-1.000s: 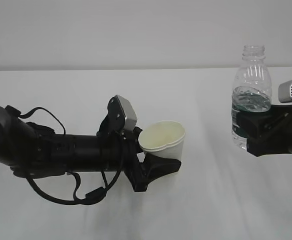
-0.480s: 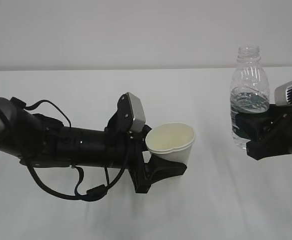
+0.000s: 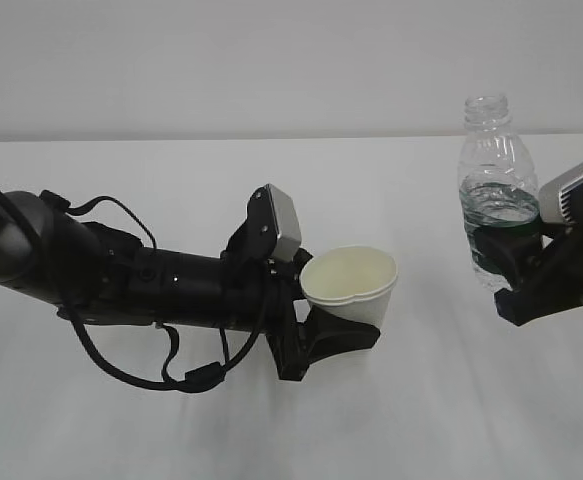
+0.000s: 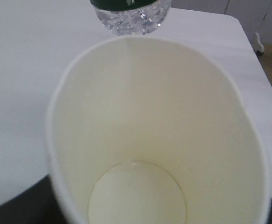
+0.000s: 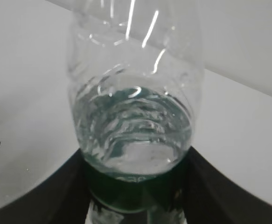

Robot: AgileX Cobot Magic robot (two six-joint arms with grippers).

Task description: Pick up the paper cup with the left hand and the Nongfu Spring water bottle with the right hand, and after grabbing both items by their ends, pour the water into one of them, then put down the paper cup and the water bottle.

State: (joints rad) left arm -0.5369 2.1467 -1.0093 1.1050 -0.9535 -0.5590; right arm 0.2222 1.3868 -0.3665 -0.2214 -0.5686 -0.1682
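Fingers of the left hand (image 3: 336, 335) clasp the thin, crushable paper cup (image 3: 351, 285) low, while the right hand (image 3: 511, 265) clamps the slippery Nongfu Spring water bottle (image 3: 496, 190) at its label

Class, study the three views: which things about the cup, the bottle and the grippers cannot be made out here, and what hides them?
- Right gripper fingertips: exterior view, one behind the bottle; right wrist view, cut by the bottom edge.
- Bottle base: right wrist view, below the frame.
- Left gripper pads: left wrist view, hidden by the paper cup.
- Bottle's label text: too small everywhere.
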